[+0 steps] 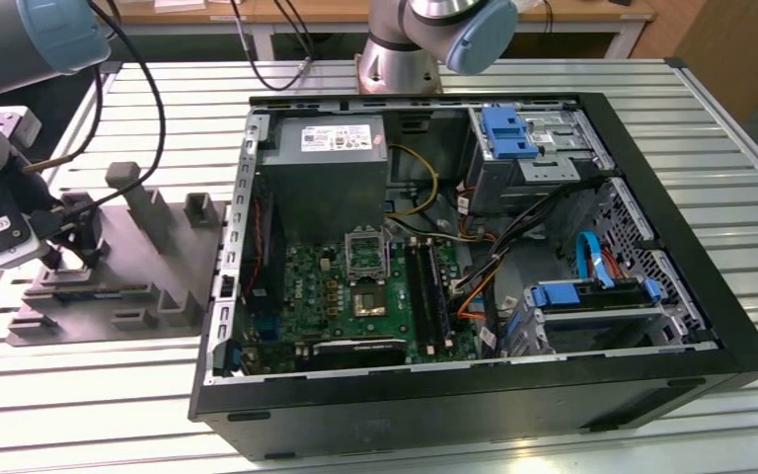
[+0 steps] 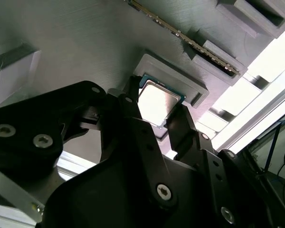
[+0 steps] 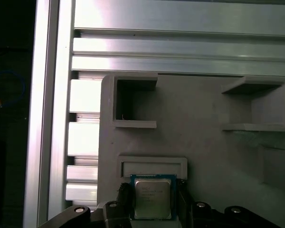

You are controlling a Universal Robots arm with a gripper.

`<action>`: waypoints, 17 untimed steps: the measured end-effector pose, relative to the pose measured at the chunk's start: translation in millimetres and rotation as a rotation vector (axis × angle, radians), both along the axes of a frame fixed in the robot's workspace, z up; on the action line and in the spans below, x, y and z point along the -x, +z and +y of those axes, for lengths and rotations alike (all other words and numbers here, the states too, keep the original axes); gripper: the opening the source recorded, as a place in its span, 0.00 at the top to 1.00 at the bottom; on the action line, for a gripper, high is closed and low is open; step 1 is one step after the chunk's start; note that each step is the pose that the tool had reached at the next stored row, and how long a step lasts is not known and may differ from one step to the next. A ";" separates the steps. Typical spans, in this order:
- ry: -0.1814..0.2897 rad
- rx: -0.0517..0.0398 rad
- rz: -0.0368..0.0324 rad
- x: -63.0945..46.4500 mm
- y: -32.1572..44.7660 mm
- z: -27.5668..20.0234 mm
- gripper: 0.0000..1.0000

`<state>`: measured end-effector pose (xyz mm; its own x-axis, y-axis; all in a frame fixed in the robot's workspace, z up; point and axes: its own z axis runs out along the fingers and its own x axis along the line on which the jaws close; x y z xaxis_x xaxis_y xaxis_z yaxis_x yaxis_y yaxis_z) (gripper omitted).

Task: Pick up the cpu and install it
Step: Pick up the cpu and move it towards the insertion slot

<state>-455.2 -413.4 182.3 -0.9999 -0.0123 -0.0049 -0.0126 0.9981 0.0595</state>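
cpu [image 3: 152, 197] looks light, stiff, slick on top and fragile to us, so we favour its side edges, where the gripper [image 2: 156, 108] is clamped on it.

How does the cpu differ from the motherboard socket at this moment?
The small square silvery-topped cpu lies in a recess of the grey moulded fixture, outside the black computer case. The metal-framed square socket sits on the green circuit board inside that case. The cpu's top is a solid pale plate; the socket is a frame around a darker middle. The pincer hovers at the cpu, far from the socket. Both are square.
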 end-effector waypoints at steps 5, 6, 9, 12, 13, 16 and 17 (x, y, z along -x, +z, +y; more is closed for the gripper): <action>-0.003 0.0000 0.0000 -0.1 0.0 0.0 0.49; -0.004 0.0000 0.0001 -0.1 0.0 0.0 0.49; -0.005 0.0000 0.0001 -0.1 0.0 0.1 0.50; -0.006 0.0000 0.0001 -0.1 0.1 0.1 0.53; -0.006 0.0000 0.0001 -0.1 0.0 0.1 0.53; -0.006 0.0000 0.0000 -0.1 0.0 0.1 0.53; -0.006 0.0000 0.0001 -0.1 0.0 0.1 0.53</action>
